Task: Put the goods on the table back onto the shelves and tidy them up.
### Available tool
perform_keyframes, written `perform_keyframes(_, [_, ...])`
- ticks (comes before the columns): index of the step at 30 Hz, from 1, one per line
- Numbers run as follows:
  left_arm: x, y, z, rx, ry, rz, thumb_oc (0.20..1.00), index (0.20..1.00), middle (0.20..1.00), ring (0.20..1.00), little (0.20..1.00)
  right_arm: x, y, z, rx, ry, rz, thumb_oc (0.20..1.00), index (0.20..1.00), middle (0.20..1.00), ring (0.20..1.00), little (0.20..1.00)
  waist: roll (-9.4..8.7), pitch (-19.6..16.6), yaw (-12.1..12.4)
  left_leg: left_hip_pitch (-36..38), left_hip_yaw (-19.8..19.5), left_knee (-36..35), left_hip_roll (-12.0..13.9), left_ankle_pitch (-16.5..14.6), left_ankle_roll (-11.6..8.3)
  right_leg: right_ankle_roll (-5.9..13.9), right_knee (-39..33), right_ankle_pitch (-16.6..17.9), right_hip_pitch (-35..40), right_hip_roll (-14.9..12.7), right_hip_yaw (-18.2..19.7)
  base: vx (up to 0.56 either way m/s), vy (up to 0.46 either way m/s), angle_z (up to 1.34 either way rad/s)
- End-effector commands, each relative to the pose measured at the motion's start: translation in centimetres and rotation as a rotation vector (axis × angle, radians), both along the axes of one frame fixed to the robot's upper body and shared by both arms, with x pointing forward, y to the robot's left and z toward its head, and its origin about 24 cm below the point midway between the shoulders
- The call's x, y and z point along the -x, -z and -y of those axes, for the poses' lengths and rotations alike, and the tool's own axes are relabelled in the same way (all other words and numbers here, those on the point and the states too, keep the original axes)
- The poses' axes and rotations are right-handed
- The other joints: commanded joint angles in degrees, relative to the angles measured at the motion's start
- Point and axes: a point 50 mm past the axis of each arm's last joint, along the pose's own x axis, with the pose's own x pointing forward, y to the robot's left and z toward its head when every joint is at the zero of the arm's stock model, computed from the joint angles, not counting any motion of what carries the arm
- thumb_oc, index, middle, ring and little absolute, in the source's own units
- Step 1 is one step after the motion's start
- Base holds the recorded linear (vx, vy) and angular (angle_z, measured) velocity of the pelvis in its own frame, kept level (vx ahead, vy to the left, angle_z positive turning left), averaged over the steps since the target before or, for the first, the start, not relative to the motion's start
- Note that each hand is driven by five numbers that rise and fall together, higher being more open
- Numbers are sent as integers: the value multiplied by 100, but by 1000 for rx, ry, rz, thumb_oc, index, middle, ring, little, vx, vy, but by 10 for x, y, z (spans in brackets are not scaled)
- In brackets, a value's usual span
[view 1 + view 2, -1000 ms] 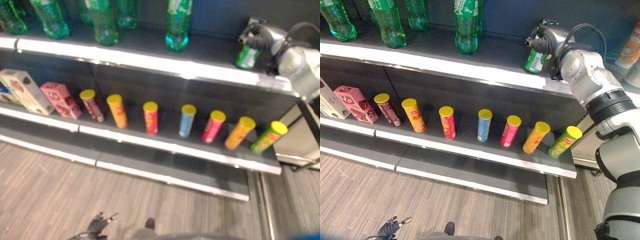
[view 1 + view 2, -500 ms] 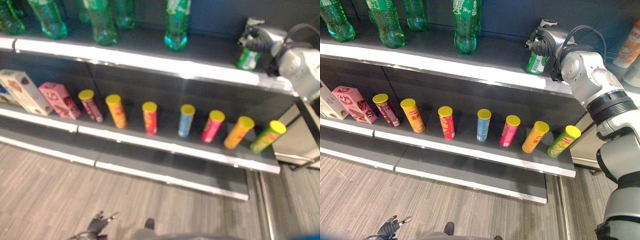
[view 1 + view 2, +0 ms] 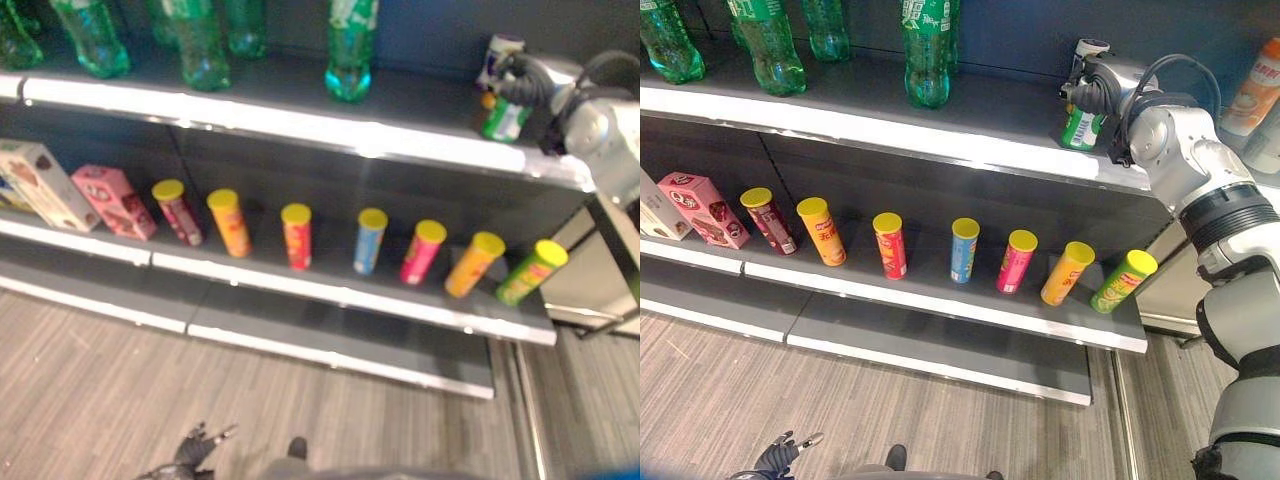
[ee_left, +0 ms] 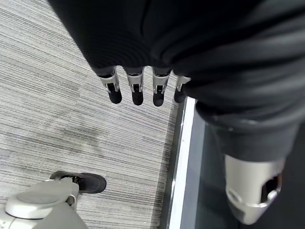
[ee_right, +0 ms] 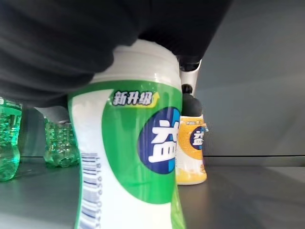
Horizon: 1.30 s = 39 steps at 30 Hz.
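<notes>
1. Left eye view: the right hand point(image 3: 520, 78) is up at the far right end of the top shelf point(image 3: 300, 125), wrapped round a little green jar point(image 3: 503, 118). A second ago the jar sat in almost the same spot; now it's been carried a touch sideways and looks no higher. So I'd say this is the placing step, nearly done, with the let-go left to do.

2. Right eye view: same story, clearer. The hand's fingers are curled over the top of the jar point(image 3: 1079, 125), which looks upright, with its base at or just above the shelf; I can't tell if it's actually touching down. The soda bottles point(image 3: 928, 50) further left on that shelf and the row of yellow-lidded chip cans point(image 3: 964, 249) on the shelf below haven't budged.

3. Left wrist view: the left hand point(image 4: 138, 86) just hangs down over the grey floor point(image 4: 57, 105), fingers straight and relaxed, nothing in it.

4. Right wrist view: the jar point(image 5: 131, 167) up close: white cap, waisted white body with a big green label, a blue roundel and a barcode down one side. Smooth plastic by the look, so probably slippery-ish. The hand's dark cover sits right over its cap. Behind it stands a small yellow jar point(image 5: 190, 152) of the same shape, so this seems to be the right spot.
</notes>
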Motion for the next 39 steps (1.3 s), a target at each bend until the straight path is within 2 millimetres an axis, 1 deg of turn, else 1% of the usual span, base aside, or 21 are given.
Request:
perform_keyframes(1, [-22,-8,-7,-50,82,47,1000,1000,1000,1000,1000,4,-8,20,85,90,16,200,200,200,200,200,-138,96,184,200,414,1,739,-509,-601,430,71,-100,21,-531,2,0,0,0])
perform_keyframes(9, [-21,-8,-9,-61,79,39,1000,1000,1000,1000,1000,4,-9,22,93,99,17,200,200,200,200,200,-140,110,160,206,423,1,740,-514,-607,431,79,-109,8,-538,8,0,0,0])
perform_keyframes(14, [-18,-7,-10,-62,73,24,1000,1000,1000,1000,1000,4,-9,22,97,100,14,200,200,200,200,200,-148,95,141,234,447,1,742,-531,-607,432,77,-107,22,-541,21,0,0,0])
perform_keyframes(29, [-18,-7,-10,-64,72,27,1000,1000,1000,1000,1000,4,-7,23,102,107,6,200,200,200,200,200,-147,98,129,247,461,1,747,-535,-610,432,72,-105,34,-542,13,0,0,0])
perform_keyframes(32, [-19,-7,-10,-68,77,28,1000,1000,1000,1000,1000,3,-6,27,94,125,5,200,200,200,200,200,-147,107,119,246,477,1,750,-534,-616,434,69,-104,24,-538,22,0,0,0])
perform_keyframes(33, [-18,-6,-10,-69,78,20,1000,1000,1000,1000,1000,3,-6,25,74,116,11,1000,1000,1000,1000,1000,-145,105,108,255,487,1,748,-542,-612,435,67,-101,14,-534,28,0,0,0])
perform_keyframes(34, [-17,-6,-11,-68,71,13,1000,1000,1000,1000,1000,4,-7,24,49,100,21,1000,1000,1000,1000,1000,-142,102,99,264,499,1,751,-547,-612,435,65,-101,16,-534,34,13,10,-4])
perform_keyframes(35, [-13,-5,-13,-72,49,2,1000,1000,1000,1000,1000,11,-20,22,3,65,87,1000,1000,1000,1000,1000,-140,92,50,277,531,1,747,-562,-612,438,59,-93,6,-544,67,15,13,-5])
perform_keyframes(36, [-10,-4,-14,-73,40,-9,1000,1000,1000,1000,1000,15,-26,22,-11,52,117,1000,1000,1000,1000,1000,-140,76,32,283,547,1,753,-569,-612,441,59,-91,2,-547,78,26,17,-6])
perform_keyframes(37, [-4,-3,-18,-84,11,-37,1000,1000,1000,1000,1000,31,-47,17,-23,-12,229,1000,1000,1000,1000,1000,-151,28,-77,342,611,1,765,-614,-609,441,55,-92,-7,-544,139,0,0,0])
perform_keyframes(39, [-3,-2,-17,-85,10,-42,1000,1000,1000,1000,1000,34,-50,16,-27,-24,250,1000,1000,1000,1000,1000,-157,20,-101,359,628,1,764,-626,-611,444,51,-90,-7,-542,154,8,4,-15])
